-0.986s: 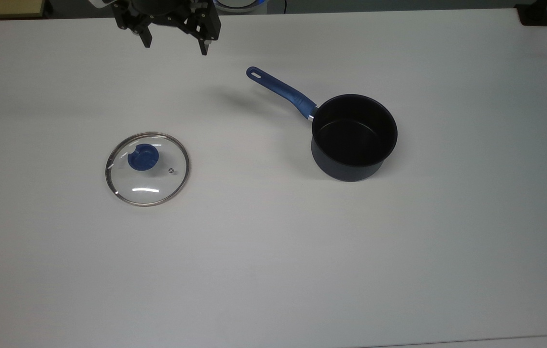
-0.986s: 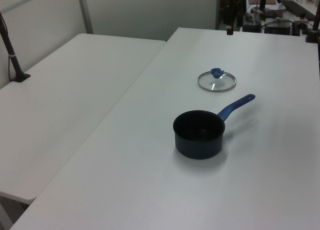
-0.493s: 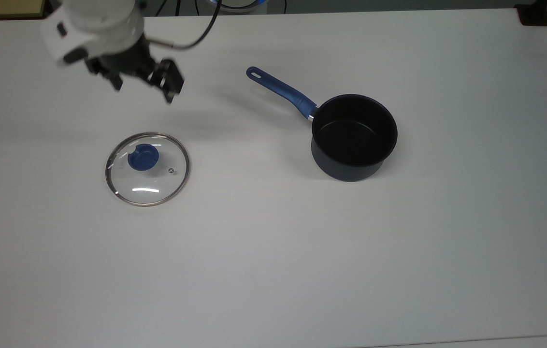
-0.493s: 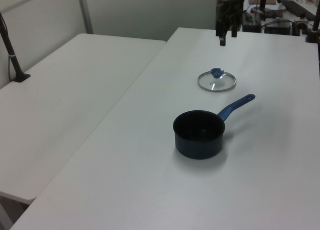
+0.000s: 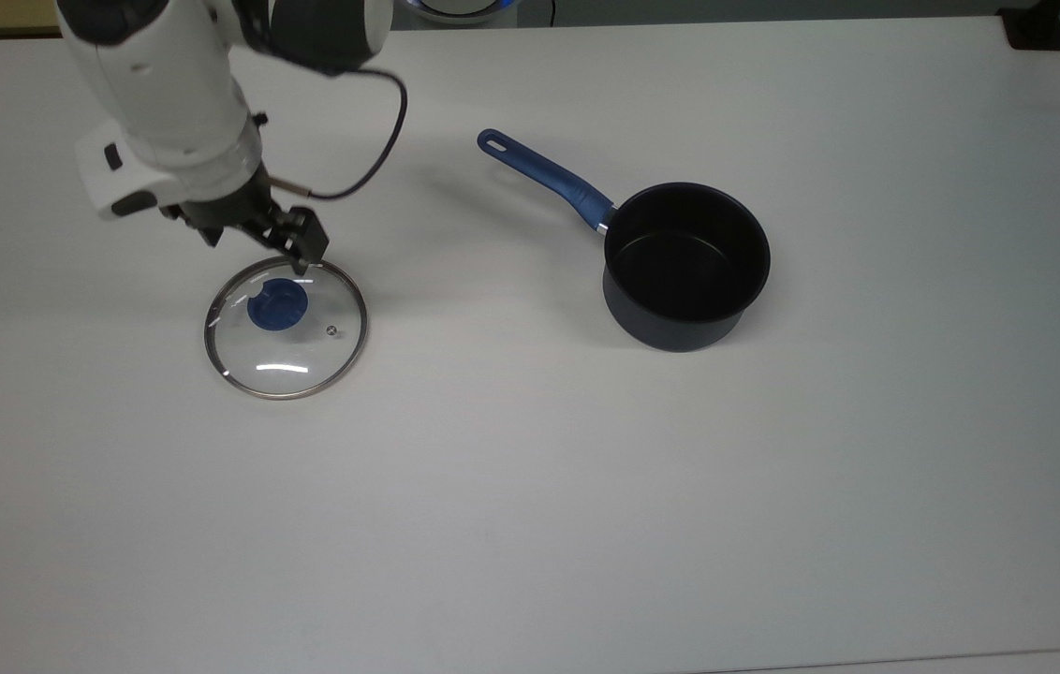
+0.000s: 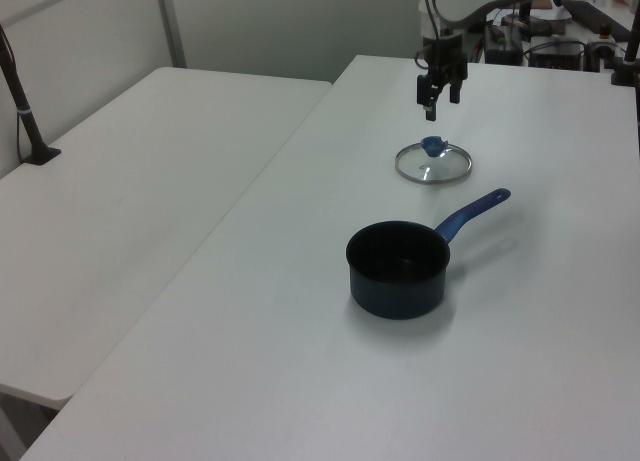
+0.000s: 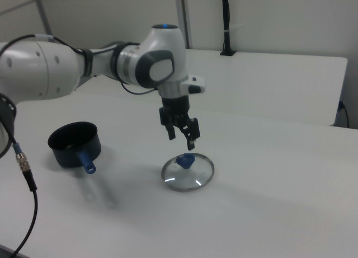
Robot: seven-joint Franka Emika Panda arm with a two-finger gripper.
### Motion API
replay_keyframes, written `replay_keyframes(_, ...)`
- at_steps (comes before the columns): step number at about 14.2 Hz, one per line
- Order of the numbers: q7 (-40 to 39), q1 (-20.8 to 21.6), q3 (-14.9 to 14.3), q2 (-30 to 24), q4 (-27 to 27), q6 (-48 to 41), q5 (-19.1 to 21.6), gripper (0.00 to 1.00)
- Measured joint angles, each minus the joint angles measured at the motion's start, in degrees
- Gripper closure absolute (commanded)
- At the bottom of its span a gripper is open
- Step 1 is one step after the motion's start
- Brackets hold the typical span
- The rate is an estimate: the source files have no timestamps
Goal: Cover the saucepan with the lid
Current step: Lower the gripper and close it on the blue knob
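Observation:
The lid [image 5: 287, 348], clear glass with a metal rim and a blue knob [image 5: 277, 304], lies flat on the white table [image 5: 530, 487] in the top view's left half. My gripper [image 5: 258, 251] hangs open just above the lid's far edge and knob, nothing between its fingers; the right view has the gripper [image 7: 180, 142] a little above the lid [image 7: 188, 173]. The saucepan [image 5: 685, 267] stands upright and empty at the top view's right, its blue handle [image 5: 544, 176] pointing toward the upper left. In the left view the gripper [image 6: 441, 106] is over the lid [image 6: 433, 163], beyond the saucepan [image 6: 397, 269].
A dark cable [image 5: 371, 150] loops from the arm's wrist over the table. A black clamp [image 5: 1036, 28] sits at the top view's upper right corner. A second white table [image 6: 130, 181] adjoins on the left view's left, with a black post [image 6: 25, 111].
The arm has come down from the table's far edge toward the lid, and the open gripper now hovers over the lid's knob. Lid and saucepan have not moved.

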Motion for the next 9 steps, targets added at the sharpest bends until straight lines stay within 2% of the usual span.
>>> replay_keyframes(9, 5.6, -1.3, 0.1, 5.9, -0.1, 4.2, 0.0, 0.15)
